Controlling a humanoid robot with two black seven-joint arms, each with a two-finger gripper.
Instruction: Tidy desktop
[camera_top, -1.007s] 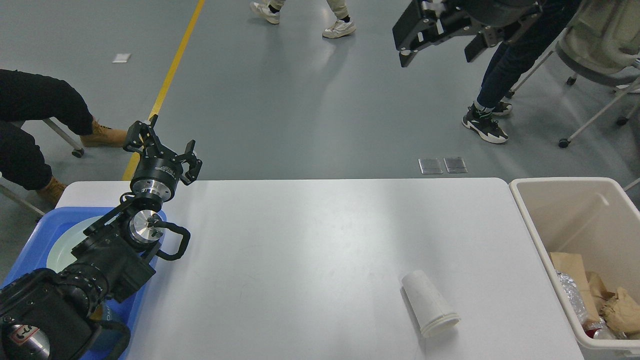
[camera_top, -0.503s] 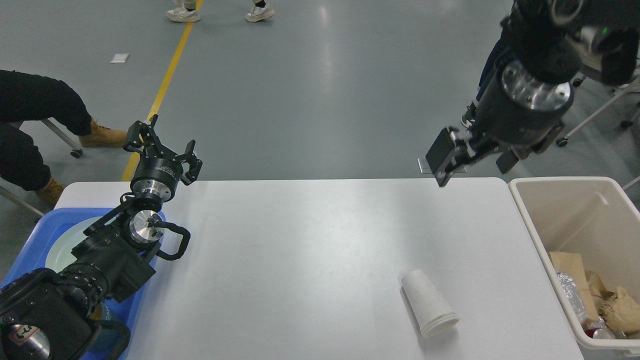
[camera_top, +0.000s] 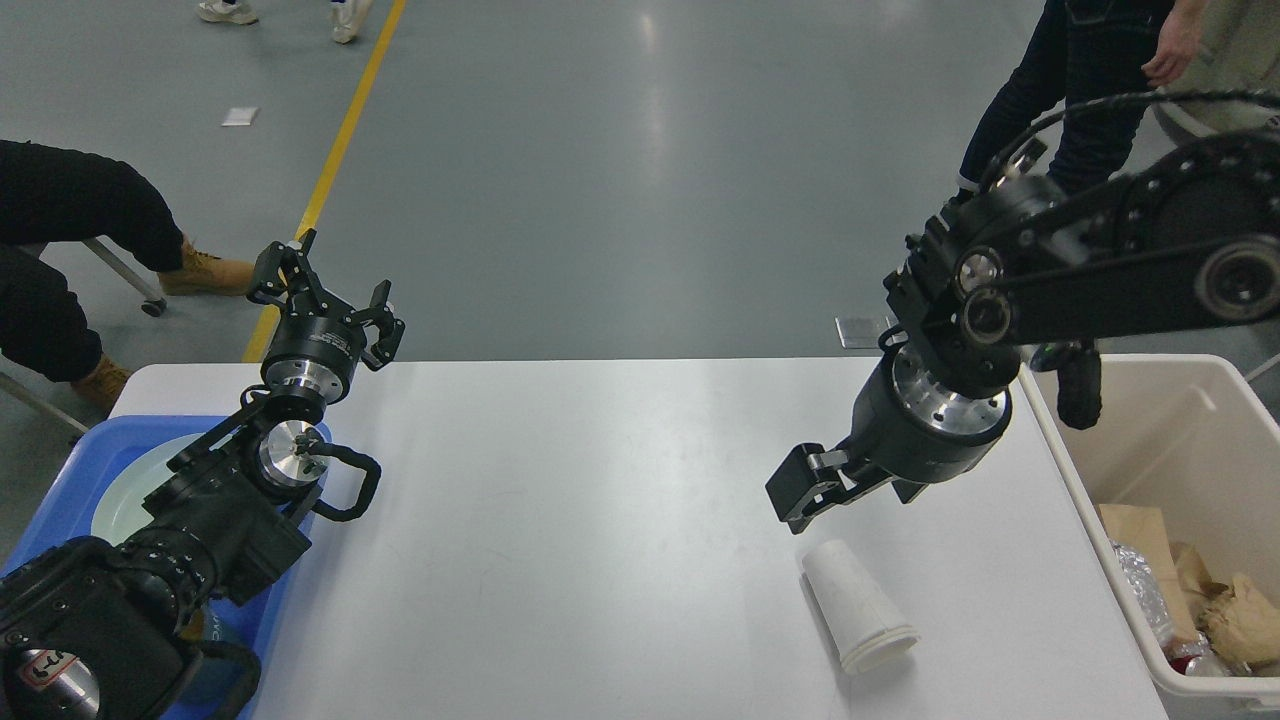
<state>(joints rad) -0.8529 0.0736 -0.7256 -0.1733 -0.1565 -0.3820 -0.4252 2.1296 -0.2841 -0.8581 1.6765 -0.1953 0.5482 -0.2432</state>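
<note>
desktop (camera_top: 600, 520): one wide white tabletop with rounded corners, filling the near half of the room, a blue tray at its left end and a beige bin at its right.
cups: one white paper cup (camera_top: 858, 606), lying on its side on the near right part of the desktop, rim toward the near edge.
blue tray (camera_top: 70, 470): one, on the left end; a single pale round plate (camera_top: 125, 495) lies in it, partly covered by the left arm.
beige bin (camera_top: 1150, 400): one, just beside the right edge; inside, at the near end, crumpled brown paper (camera_top: 1225, 600) and a bit of silvery foil (camera_top: 1145, 590); the far end shows bare wall.
left gripper (camera_top: 325, 300): hanging over the far left corner, fingers spread apart, holding nothing.
right gripper (camera_top: 850, 490): coming in from the right, moving down, still well above and beyond the cup, not touching it; one dark finger shows, the other is hidden behind the wrist, so how wide it stands i cannot tell; nothing seen in it.
people: parts of three on the grey floor, one seated far left in tan boots, one standing far right, one pair of shoes at the far edge.
</note>
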